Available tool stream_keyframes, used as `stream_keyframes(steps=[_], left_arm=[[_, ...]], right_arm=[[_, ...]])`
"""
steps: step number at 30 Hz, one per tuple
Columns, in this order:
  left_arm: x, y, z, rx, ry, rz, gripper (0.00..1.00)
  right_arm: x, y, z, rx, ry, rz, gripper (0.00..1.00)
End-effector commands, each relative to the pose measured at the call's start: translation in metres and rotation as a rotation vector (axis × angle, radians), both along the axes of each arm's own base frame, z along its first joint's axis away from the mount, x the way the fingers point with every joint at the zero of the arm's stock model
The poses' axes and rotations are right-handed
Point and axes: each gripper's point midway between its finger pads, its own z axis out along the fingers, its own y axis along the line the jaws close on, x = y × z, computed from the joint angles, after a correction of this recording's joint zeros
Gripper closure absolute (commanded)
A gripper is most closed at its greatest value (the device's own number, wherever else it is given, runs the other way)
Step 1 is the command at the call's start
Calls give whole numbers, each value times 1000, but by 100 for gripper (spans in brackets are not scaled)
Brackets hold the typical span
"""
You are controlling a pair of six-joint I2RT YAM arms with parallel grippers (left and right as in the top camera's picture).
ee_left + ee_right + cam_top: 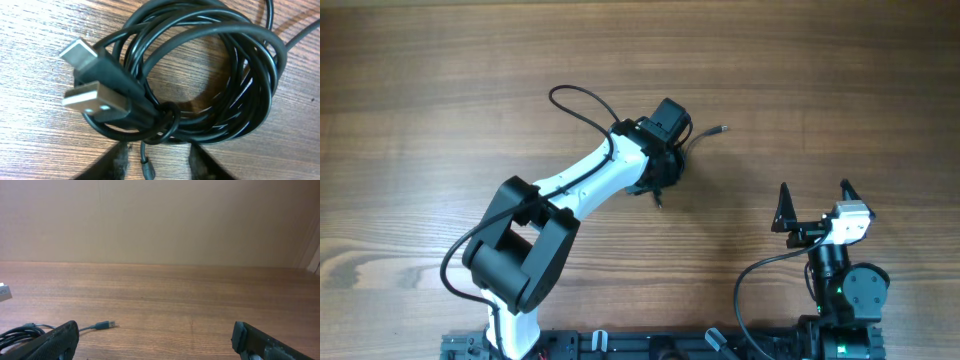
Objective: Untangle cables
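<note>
The brown wood-grain table filled your overhead view.

Your white-and-black left arm reached from lower left to just right of frame centre. The wrist covered the left gripper there. In the left wrist view its two dark fingertips stood apart at the bottom edge. A thin cord tail lay in the gap between them, and you could not tell whether it touched either one.

Your black right arm sat at lower right. The right gripper was spread wide and well apart from the cords.

The thin black cables lay on the table as one looped coil just ahead of the left fingertips, mostly hidden under the left wrist overhead. One strand ran out to upper right and ended in a small plug.

Two flat silvery USB plugs lay side by side at the coil's left, and a cord loop wrapped their black housings.
</note>
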Motion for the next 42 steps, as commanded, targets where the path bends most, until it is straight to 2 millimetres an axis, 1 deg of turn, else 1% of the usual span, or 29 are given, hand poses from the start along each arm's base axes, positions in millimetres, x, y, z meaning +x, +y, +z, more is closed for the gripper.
stream_keyframes(steps=[1, 2, 3, 4, 7, 9, 11, 15, 19, 20, 21, 22, 23, 24, 25, 27, 28, 33, 37, 39, 42], left_arm=[[0, 5, -10, 31, 0, 8, 78], [0, 5, -9, 30, 0, 7, 87], [0, 5, -9, 29, -1, 8, 93], [1, 4, -8, 24, -1, 6, 95], [2, -4, 1, -11, -10, -58, 96], [5, -11, 12, -36, -33, -114, 96], [11, -16, 34, -62, -75, -144, 96], [18, -22, 71, -112, -151, -144, 96], [20, -23, 103, -157, -219, -143, 96], [19, -23, 117, -175, -247, -143, 96], [19, -22, 121, -181, -255, -142, 96], [19, -22, 122, -184, -257, -139, 92], [19, -22, 122, -184, -257, -138, 75], [19, -22, 120, -181, -253, -138, 44], [20, -22, 116, -171, -246, -137, 32], [20, -20, 102, -142, -222, -134, 22], [21, -19, 91, -121, -202, -130, 20], [20, -13, 44, -58, -98, -73, 20], [20, -7, 16, -17, -44, -58, 19], [19, -4, 4, 2, -21, -53, 20], [20, 0, -5, 15, -4, -40, 34]], right_arm=[[0, -3, 1, 14, -5, -14, 0], [0, -3, 1, 14, -5, -14, 0], [0, -3, 1, 13, -5, -14, 0], [0, -3, 1, 13, -5, -14, 0], [0, -3, 1, 13, -5, -14, 0], [0, -3, 1, 13, -5, -14, 0], [0, -3, 1, 14, -5, -14, 0], [0, -3, 1, 13, -5, -14, 0], [0, -3, 1, 13, -5, -14, 0], [0, -3, 1, 13, -5, -14, 0], [0, -3, 1, 13, -5, -14, 0], [0, -3, 1, 13, -5, -14, 0], [0, -3, 1, 13, -5, -14, 0], [0, -3, 1, 13, -5, -14, 0], [0, -3, 1, 13, -5, -14, 0], [0, -3, 1, 13, -5, -14, 0], [0, -3, 1, 13, -5, -14, 0], [0, -3, 1, 13, -5, -14, 0], [0, -3, 1, 13, -5, -14, 0], [0, -3, 1, 13, -5, -14, 0], [0, -3, 1, 13, -5, -14, 0]])
